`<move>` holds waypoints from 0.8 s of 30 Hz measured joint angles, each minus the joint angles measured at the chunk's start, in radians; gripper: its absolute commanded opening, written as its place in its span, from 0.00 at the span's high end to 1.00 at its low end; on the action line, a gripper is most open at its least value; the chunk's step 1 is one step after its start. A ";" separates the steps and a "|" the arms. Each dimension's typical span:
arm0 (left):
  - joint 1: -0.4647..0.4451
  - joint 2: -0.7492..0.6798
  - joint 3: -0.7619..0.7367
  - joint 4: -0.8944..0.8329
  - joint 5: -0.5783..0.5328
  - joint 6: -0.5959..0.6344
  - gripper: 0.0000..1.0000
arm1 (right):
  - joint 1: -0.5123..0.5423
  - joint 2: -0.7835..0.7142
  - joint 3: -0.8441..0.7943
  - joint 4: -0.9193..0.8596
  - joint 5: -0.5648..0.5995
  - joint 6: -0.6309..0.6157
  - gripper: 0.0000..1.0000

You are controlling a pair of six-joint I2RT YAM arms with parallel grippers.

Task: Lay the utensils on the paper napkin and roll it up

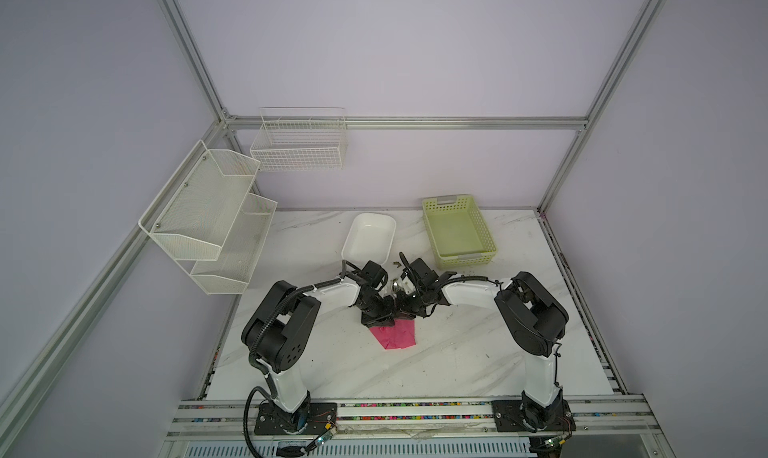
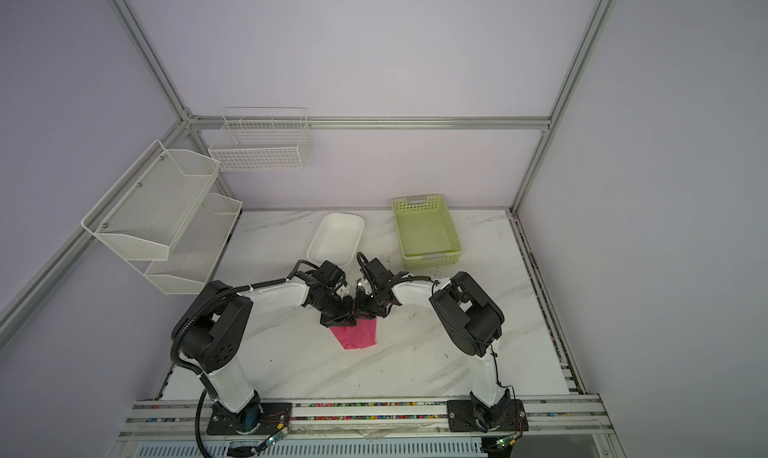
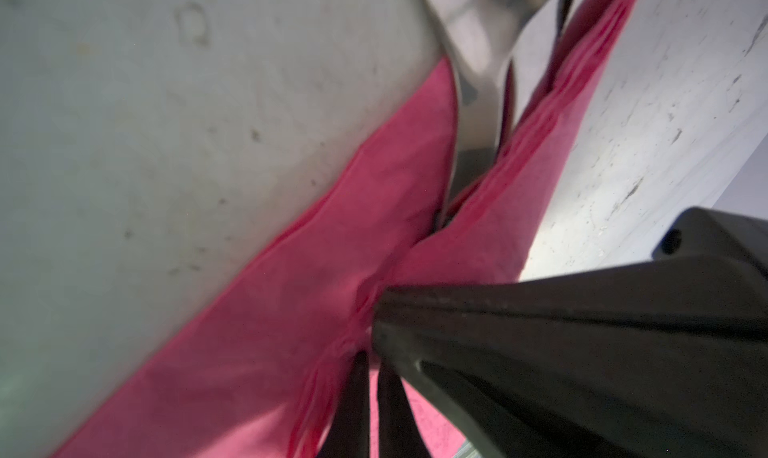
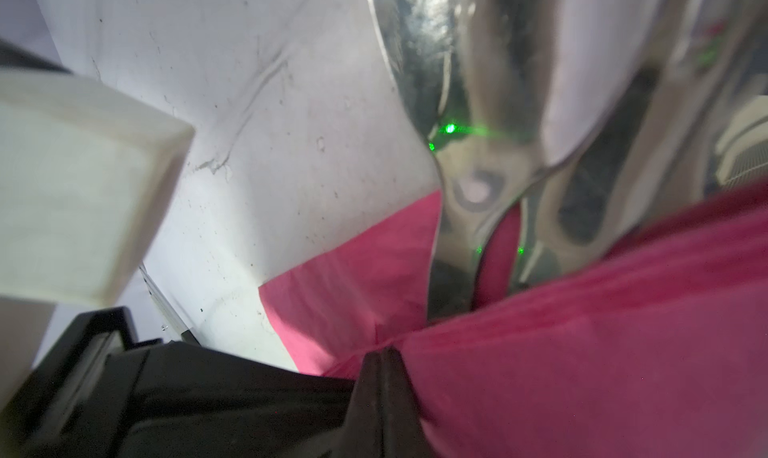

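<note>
— Feel of the paper napkin (image 1: pixel 395 335)?
— Thin, soft, bright pink; creased into long folds and bunched around the utensils (image 4: pixel 455 236). Lies midway across the white veined marble table (image 1: pixel 457 352), at 6 o'clock from the white tray (image 1: pixel 370 240).
— And the utensils themselves?
— Only shiny, mirror-like metal necks, poking out of the fold toward 12 o'clock. Handles hidden inside the pink paper; heads blurred and cut off at the wrist views' edges, so no telling fork from spoon.
— Fingers?
— On the left gripper (image 3: pixel 374 364), slim black fingertips pressed together on a pinch of napkin. On the right gripper (image 4: pixel 380 356), tips closed to a single point, clamped on a puckered fold. In both top views, tucked under the wrists at the napkin's 12 o'clock edge and hard to make out.
— Containers?
— Smooth, round-cornered tray with only its bare white floor showing. At its 3 o'clock, a pale green plastic basket (image 1: pixel 459 233), walls perforated, floor likewise bare. On the walls, a white wire basket (image 1: pixel 297 144) toward 11 o'clock and a two-tier white mesh shelf (image 1: pixel 208 219) toward 9 o'clock; insides hard to judge through the mesh.
</note>
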 measured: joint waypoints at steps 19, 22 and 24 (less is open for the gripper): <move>0.000 -0.028 -0.027 -0.048 -0.053 0.040 0.93 | 0.015 -0.007 0.034 -0.045 0.012 -0.008 1.00; 0.001 -0.028 -0.027 -0.048 -0.053 0.042 0.93 | 0.035 -0.027 0.033 -0.069 0.019 -0.003 1.00; 0.001 -0.028 -0.027 -0.048 -0.053 0.042 0.93 | 0.050 -0.048 0.029 -0.084 0.027 0.000 1.00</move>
